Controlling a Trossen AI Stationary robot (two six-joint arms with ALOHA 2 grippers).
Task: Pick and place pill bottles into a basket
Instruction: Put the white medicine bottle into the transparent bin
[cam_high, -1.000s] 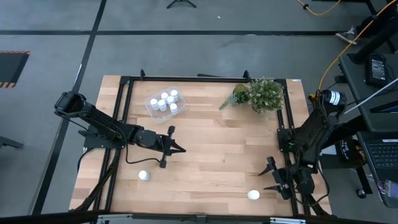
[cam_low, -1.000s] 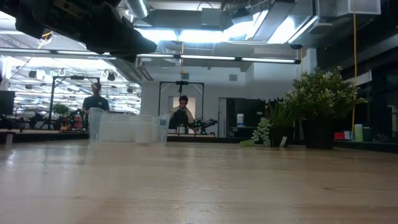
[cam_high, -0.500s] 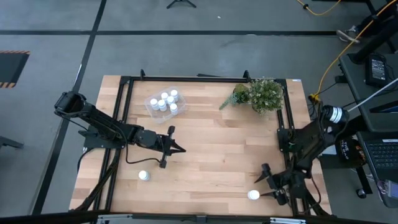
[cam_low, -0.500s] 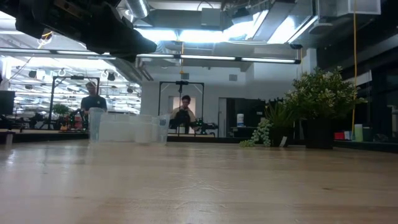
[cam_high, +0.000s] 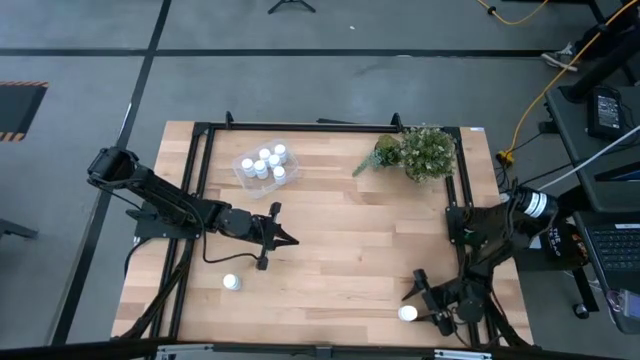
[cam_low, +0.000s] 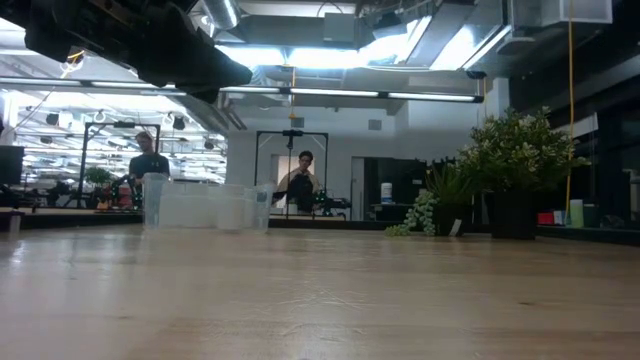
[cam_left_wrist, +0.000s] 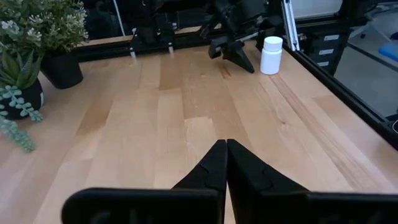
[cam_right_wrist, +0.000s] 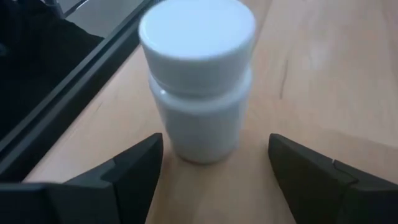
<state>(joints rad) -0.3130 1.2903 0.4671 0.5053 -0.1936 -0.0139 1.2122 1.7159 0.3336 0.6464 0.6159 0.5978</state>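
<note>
Right gripper (cam_high: 418, 300), fingers spread wide, is straddling the upright pill bottle (cam_high: 407, 313) at five o'clock, preparing to grasp; left gripper (cam_high: 283, 238) is resting closed.

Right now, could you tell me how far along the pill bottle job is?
Six pill bottles already sit in the basket. In hand: the right gripper, open, straddles a bottle near the table's front right corner, not yet gripped. Left: that bottle and one at the front left. The left gripper, shut and empty, waits at mid-table.

Eight pill bottles (cam_high: 231, 283), probably; one basket (cam_high: 243, 165); two plants (cam_high: 428, 151).
</note>
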